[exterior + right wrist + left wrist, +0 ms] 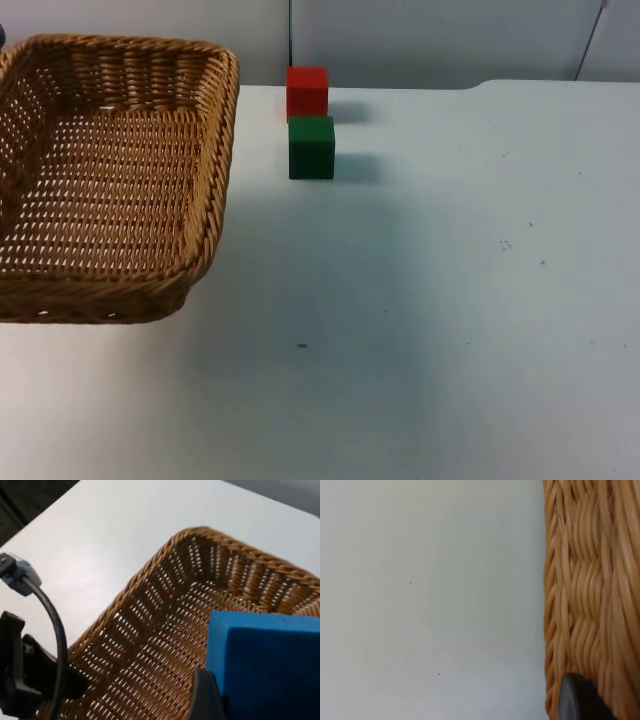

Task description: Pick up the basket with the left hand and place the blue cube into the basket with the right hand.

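The woven wicker basket (110, 170) hangs at the table's left, raised off the surface and casting a shadow beneath it. In the left wrist view its wall (590, 590) runs right beside a black fingertip (577, 700), and my left gripper (27, 680) is clamped on the rim. My right gripper (260, 700) is shut on the blue cube (270, 665), which is not yet above the basket's open inside (165, 650). One black finger (206, 695) presses against the cube's side.
A red cube (307, 92) stands at the table's far edge by the grey wall. A green cube (311, 147) sits just in front of it, to the right of the basket. Bare white table (450, 300) spreads to the right and front.
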You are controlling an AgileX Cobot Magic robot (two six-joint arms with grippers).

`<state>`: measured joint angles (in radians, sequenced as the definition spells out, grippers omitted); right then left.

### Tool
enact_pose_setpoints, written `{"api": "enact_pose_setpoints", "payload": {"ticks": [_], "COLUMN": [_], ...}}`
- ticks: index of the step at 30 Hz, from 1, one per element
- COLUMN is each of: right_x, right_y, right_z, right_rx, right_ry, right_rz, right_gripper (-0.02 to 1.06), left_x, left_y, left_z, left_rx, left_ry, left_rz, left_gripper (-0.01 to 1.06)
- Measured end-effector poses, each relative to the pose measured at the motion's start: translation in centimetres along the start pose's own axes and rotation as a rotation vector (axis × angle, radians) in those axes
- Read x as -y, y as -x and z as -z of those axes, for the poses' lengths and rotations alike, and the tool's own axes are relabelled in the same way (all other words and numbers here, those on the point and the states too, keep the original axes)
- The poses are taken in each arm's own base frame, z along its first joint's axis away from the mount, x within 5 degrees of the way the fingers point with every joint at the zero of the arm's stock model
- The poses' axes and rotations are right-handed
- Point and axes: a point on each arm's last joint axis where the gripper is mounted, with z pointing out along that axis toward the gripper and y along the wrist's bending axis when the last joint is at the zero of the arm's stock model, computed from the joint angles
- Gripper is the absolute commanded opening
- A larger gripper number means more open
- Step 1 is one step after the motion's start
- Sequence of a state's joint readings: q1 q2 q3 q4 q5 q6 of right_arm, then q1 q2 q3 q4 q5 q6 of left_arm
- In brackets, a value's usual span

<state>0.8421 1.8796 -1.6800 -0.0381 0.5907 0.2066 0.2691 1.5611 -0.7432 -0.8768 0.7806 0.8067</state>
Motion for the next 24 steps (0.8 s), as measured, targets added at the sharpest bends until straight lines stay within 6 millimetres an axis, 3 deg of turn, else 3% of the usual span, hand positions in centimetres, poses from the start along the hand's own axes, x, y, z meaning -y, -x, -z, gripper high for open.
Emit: {"api": "enact_pose_setpoints", "payload": {"ticks": [2, 3, 6, 7, 13, 24], "right_x": [-0.1, -0.1, -0.2, -0.2, -0.4, -0.7], "right_y": [-0.4, -0.4, -1.0, -1.0, -1.4, -2.5], "right_z": [-2.3, -2.3, -6.3, -6.3, -10.9, -15.1], "right_rx": [-0.031, -0.031, -0.088, -0.088, -0.166, -0.246], "right_ry": [0.000, 0.000, 0.005, 0.005, 0.000, 0.028], "right_rz": [-0.009, -0.009, -0.032, -0.032, -0.041, -0.071], "right_gripper": [0.00, 0.00, 0.00, 0.00, 0.00, 0.00], "left_x": [0.0, 0.0, 0.0, 0.0, 0.0, 0.0], "left_y": [0.1, 0.1, 0.3, 0.3, 0.3, 0.3], "left_z": [0.0, 0.0, -0.1, -0.1, 0.0, 0.0], "left_rx": [0.015, 0.015, 0.027, 0.027, 0.030, 0.031], "left_ry": [0.003, 0.003, 0.006, 0.006, 0.005, 0.005], "left_rz": [0.007, 0.007, 0.013, 0.013, 0.014, 0.015], "left_gripper": [0.00, 0.00, 0.00, 0.00, 0.00, 0.00]}}
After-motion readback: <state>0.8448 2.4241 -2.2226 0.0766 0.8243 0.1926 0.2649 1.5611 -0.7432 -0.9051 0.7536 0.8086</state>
